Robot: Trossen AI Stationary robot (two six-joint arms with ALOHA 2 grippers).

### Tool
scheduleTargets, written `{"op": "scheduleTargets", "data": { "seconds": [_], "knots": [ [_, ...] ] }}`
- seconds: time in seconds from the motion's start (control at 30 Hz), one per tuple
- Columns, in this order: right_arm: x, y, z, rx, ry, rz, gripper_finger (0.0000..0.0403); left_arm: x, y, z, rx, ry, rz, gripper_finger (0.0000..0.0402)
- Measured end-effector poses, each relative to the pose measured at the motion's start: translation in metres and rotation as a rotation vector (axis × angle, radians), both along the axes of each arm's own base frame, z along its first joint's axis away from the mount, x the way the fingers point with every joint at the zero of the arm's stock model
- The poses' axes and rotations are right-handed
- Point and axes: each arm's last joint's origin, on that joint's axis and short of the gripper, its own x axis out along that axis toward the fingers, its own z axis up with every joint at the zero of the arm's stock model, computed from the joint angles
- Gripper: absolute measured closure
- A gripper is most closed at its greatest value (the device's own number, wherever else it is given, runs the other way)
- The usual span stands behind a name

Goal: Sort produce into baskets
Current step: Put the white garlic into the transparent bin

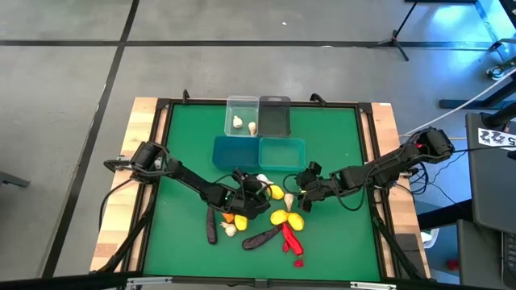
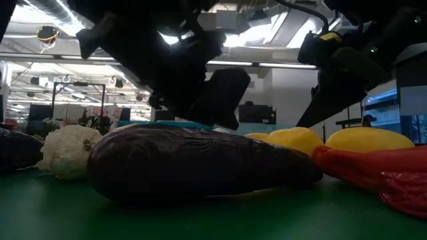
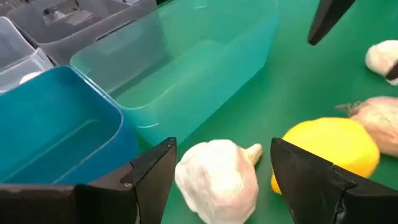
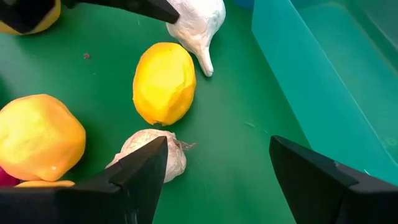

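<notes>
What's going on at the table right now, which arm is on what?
Both arms are down in the loose produce in front of the baskets. The left gripper stands open with a white garlic bulb between its fingers, not yet closed on it. The right gripper is open too, hovering beside another garlic bulb and a lemon. Two garlic bulbs already lie in the clear basket; the teal baskets look empty.

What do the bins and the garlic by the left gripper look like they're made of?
Teal bin: likely thin moulded plastic, translucent and glossy; its floor shows through the wall.
Blue bin: plastic too, opaque, smooth.
Garlic bulb, between the open fingers of the left gripper: looks like matte foam or soft plastic, with a slightly rough white surface and no papery skin. Probably a toy.
</notes>
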Motion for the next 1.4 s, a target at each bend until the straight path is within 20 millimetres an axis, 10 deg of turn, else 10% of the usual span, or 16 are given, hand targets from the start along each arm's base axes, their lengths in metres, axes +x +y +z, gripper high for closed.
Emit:
{"op": "scheduleTargets", "data": {
  "seconds": [1.4],
  "knots": [
    [0.000, 0.000, 0.000, 0.005, -0.001, -0.005, 0.0123, -0.001, -0.004, -0.013, -0.051, 0.063, -0.060, 0.0232]
  ]
}}
